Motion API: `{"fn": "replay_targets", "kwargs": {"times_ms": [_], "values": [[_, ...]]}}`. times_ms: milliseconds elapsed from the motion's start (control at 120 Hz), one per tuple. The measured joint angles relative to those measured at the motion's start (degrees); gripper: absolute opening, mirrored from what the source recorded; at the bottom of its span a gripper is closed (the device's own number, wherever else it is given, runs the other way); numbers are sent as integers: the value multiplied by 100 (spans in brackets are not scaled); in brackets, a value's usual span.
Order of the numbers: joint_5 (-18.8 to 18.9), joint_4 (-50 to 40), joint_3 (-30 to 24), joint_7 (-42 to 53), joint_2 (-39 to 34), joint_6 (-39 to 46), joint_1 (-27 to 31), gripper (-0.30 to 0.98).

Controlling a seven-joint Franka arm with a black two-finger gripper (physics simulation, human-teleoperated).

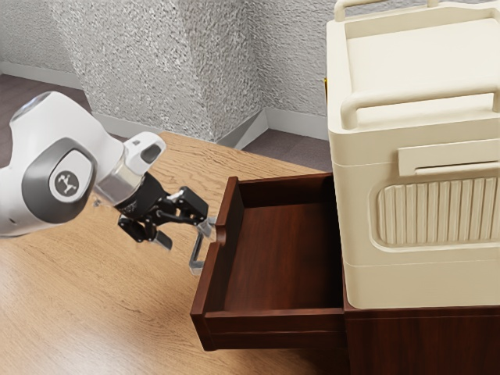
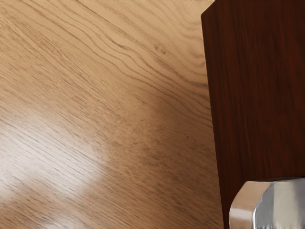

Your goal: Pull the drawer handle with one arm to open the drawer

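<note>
A dark reddish-brown wooden drawer (image 1: 277,258) juts well out of its matching cabinet (image 1: 422,341), the pull apparently all but done, as a black two-finger gripper (image 1: 184,234), fingers wide apart, reaches its silver, bracket-shaped handle (image 1: 196,266); perhaps only backing away remains.

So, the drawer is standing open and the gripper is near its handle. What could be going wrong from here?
My open gripper is right by the handle, so a careless move could catch it or push the drawer back in. The drawer is well out, so pulling harder might strain it or jolt the cabinet and shift the cream box on top.
</note>
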Motion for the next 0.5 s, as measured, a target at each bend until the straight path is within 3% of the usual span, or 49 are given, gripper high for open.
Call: {"fn": "replay_targets", "kwargs": {"times_ms": [167, 250, 500], "values": [[-266, 179, -94, 360, -183, -59, 30, 69], [-208, 277, -122, 531, -343, -188, 60, 69], [1068, 594, -215, 1031, -823, -1070, 69, 69]]}}
